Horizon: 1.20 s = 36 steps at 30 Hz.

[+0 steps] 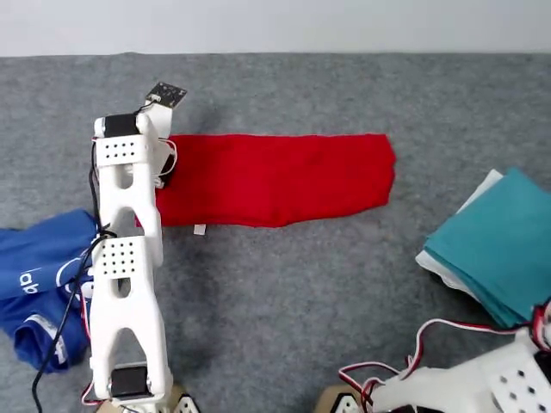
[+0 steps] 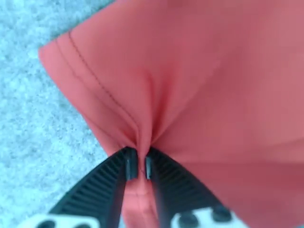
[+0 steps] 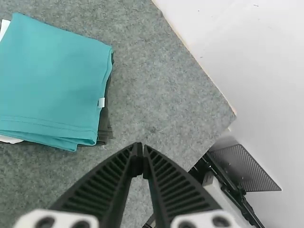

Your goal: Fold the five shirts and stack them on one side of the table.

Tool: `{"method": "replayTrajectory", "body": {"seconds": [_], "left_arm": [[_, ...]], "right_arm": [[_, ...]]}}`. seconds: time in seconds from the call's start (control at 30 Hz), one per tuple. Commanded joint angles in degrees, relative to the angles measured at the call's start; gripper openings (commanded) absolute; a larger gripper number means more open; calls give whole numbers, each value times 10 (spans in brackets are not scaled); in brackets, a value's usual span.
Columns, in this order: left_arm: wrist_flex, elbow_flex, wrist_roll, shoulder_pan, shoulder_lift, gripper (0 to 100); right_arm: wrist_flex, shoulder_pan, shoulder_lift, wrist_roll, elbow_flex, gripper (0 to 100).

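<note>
Light bright, even, diffuse in all 3 views; no glare. High view: faint soft shadow on grey surface (image 1: 344, 284) just beside left arm (image 1: 129, 258); thin dark line under edge of teal stack (image 1: 504, 241). Left wrist view: red shirt (image 2: 213, 95) strongly lit, darker shading in crease pinched at left hand (image 2: 137, 159). Right wrist view: white area (image 3: 247, 57) beyond surface edge brightest.
</note>
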State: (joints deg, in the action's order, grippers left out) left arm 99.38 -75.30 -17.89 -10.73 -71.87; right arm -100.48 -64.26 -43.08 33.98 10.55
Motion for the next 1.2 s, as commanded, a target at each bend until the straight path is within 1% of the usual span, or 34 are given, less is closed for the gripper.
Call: {"method": "replayTrajectory", "body": {"seconds": [0.0,0.13,0.33,0.4,0.5,0.63,0.87,1.03,1.17], "left_arm": [[12,6,-4,0,8,5],[13,7,-4,-9,27,5],[13,13,-2,-67,114,5],[13,29,-3,-81,140,5],[13,72,-3,-84,173,5],[12,121,-3,-52,220,5],[12,215,4,38,311,5],[11,276,59,117,383,5],[11,283,90,185,426,5]], "right_arm": [[-19,-5,-6,1,3,10],[-19,-5,-6,2,3,10],[-15,0,-44,5,0,10],[-15,0,-54,5,0,10],[-15,0,-54,5,-1,10],[-15,0,-48,4,-1,10],[-15,0,-48,4,-1,10],[-17,-2,-49,2,-1,10],[-19,-4,-49,2,-1,10]]}}
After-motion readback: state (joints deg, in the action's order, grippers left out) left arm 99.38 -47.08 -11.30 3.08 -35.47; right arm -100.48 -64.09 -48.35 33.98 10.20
